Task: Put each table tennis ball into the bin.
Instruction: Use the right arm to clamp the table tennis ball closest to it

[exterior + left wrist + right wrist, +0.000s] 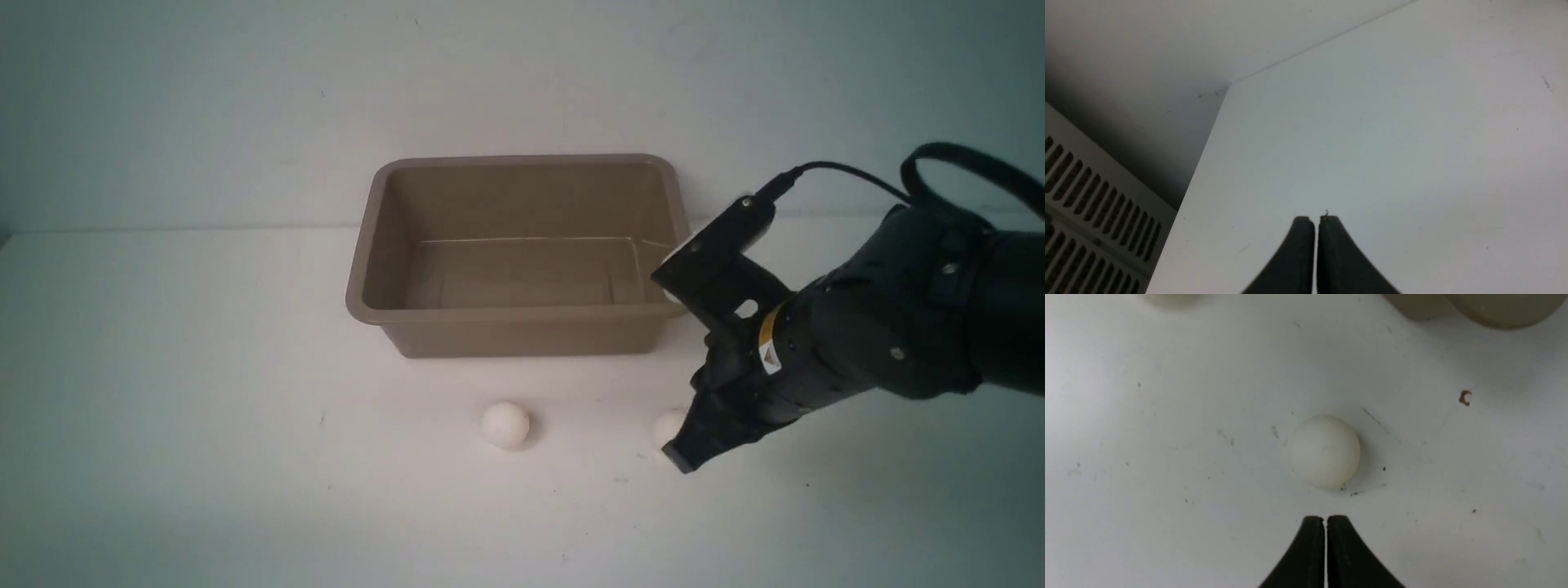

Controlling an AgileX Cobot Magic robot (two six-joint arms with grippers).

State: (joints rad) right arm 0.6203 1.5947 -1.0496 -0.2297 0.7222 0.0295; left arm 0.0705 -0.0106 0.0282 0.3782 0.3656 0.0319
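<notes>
table tennis balls [505, 425] [668, 426]: 2, both white, same size
balls on the table [163, 408]: 2 of 2
bin [522, 312]: 1, tan-brown tub
arms in front view: 1, the right arm [898, 327]
grippers: 2 across the wrist views, left gripper [1316, 220] and right gripper [1325, 519]
fingers per gripper: 2
cable [849, 173]: 1, black, on the right arm
vented panel [1094, 204]: 1, left wrist view only
brown chip [1464, 397]: 1, right wrist view only
</notes>
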